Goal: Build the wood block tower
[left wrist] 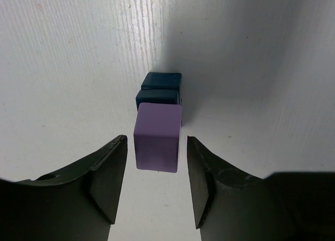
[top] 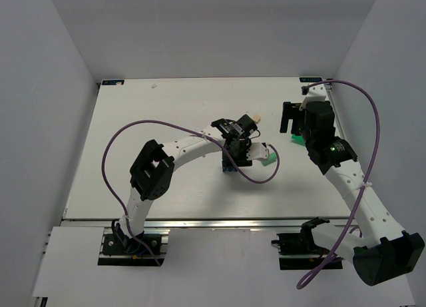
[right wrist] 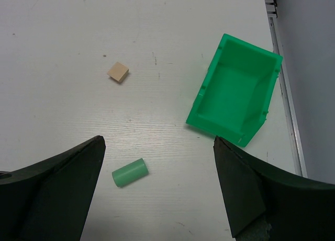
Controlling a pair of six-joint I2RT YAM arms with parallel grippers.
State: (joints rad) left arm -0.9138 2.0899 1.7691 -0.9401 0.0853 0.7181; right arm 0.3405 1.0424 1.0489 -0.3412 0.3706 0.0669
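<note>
In the left wrist view a lilac block (left wrist: 157, 136) stands between the fingertips of my left gripper (left wrist: 156, 160), which is open, with a gap on each side. Two dark blue blocks (left wrist: 161, 88) sit directly behind it in line; I cannot tell whether it rests on them. From above, the left gripper (top: 234, 155) hangs over a dark blue block (top: 228, 166). My right gripper (right wrist: 158, 147) is open wide and empty above a mint green cylinder (right wrist: 130, 172) lying on its side. A cream block (right wrist: 118, 72) lies farther back left, also seen from above (top: 254, 118).
A bright green plastic bin (right wrist: 235, 97) stands upright and empty at the right, close to the table's right edge rail (right wrist: 282, 68). From above it is mostly hidden under the right arm (top: 296, 139). The left arm's purple cable (top: 259, 177) loops over the table's middle.
</note>
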